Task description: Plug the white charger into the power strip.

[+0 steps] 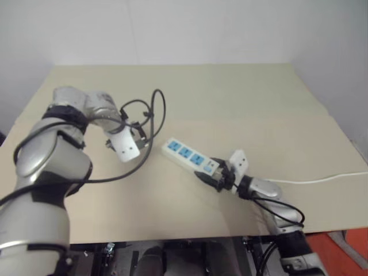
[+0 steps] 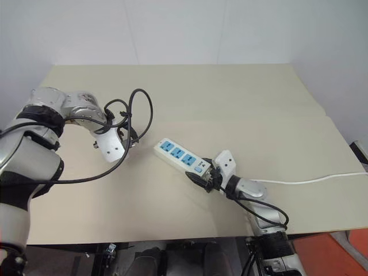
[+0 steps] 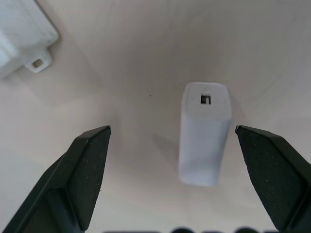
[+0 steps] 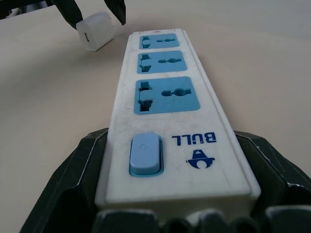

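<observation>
Left wrist view: white charger (image 3: 204,133) port-end up.

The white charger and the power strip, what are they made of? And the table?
The white charger looks like smooth matte plastic, with softly rounded edges. The power strip seems hard white plastic, slightly scuffed, with blue plastic socket faces and a printed logo. The table looks like flat beige board, maybe laminate; I can't be sure.

- The white charger (image 3: 204,133) is laid flat on the tabletop, its port end visible.
- The power strip (image 1: 188,154), white with three blue sockets, is placed diagonally near the tabletop's middle.
</observation>
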You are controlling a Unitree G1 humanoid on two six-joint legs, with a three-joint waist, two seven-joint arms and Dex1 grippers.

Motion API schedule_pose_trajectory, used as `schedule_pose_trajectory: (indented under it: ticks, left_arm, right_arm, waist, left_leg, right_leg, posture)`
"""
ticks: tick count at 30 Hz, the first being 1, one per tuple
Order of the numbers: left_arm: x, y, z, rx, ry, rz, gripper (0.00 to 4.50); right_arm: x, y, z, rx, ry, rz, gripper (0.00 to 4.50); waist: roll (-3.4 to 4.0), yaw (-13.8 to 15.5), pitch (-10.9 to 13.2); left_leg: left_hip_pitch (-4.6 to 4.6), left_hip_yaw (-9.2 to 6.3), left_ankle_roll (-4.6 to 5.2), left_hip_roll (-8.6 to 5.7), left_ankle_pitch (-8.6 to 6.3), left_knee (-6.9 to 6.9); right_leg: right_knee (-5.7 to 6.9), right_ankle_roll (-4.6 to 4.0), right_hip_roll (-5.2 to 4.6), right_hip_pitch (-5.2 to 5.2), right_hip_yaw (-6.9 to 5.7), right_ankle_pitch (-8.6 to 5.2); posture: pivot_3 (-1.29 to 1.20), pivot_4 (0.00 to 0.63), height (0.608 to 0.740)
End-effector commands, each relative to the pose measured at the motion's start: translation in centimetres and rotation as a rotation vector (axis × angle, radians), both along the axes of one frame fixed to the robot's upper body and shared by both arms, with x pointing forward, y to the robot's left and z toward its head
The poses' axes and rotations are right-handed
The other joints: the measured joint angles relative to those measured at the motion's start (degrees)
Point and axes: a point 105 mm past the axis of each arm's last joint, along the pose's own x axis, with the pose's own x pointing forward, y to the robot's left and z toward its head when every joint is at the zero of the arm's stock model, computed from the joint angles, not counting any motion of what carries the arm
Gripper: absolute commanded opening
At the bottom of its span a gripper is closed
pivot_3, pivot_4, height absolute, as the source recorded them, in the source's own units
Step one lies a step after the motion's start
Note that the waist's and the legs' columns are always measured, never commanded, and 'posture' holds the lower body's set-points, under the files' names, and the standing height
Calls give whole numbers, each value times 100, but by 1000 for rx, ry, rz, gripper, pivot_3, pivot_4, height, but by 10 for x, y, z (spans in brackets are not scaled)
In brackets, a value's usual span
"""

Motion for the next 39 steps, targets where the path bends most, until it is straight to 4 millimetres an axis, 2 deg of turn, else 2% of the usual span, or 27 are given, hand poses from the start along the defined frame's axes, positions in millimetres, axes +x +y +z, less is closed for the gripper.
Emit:
schedule_pose_trajectory:
  ticks: [1, 19, 22, 31, 35, 39]
  left_arm:
    - [1, 1, -1, -14, -7, 9, 4500]
    - [4, -6, -13, -22, -1, 35, 4500]
    - [3, -7, -14, -20, 8, 36, 3888]
    - [-4, -5, -14, -19, 81, 59, 1036]
    - [-7, -7, -10, -67, 100, 70, 1010]
    - [-4, -18, -2, -230, 90, 110, 1010]
  right_arm:
    - [-2, -7, 5, 6, -4, -26, 3423]
    - [-7, -13, 4, 13, 10, -58, 3423]
    - [-8, -13, 4, 14, 12, -64, 3423]
    - [-7, -14, 4, 8, 14, -76, 3423]
    - [-5, -13, 2, 5, 16, -79, 3423]
    - [-4, -13, 2, 4, 16, -80, 3423]
  waist:
    - [0, 5, 0]
    - [-1, 33, -1]
    - [-1, 42, -1]
    - [-1, 78, -1]
    - [-1, 83, -1]
    - [-1, 84, -1]
  left_leg:
    - [0, 0, 0, -1, 0, 0]
    - [1, -1, 0, -7, 0, 8]
    - [2, -1, 0, -7, 0, 10]
    - [0, -1, 0, -7, 0, 12]
    - [0, -1, 0, -7, 0, 14]
    - [0, -1, 0, -7, 0, 18]
  right_leg:
    - [0, 0, 0, 0, 0, 0]
    - [2, 4, -7, 8, -4, 0]
    - [3, 5, -8, 9, -4, 0]
    - [2, 5, -7, 9, -4, 1]
    - [3, 5, -7, 9, -4, 1]
    - [5, 5, -8, 9, -4, 1]
  posture:
    - [0, 150, 740]
    - [0, 150, 740]
    - [0, 150, 740]
    - [0, 150, 740]
    - [0, 150, 740]
    - [0, 150, 740]
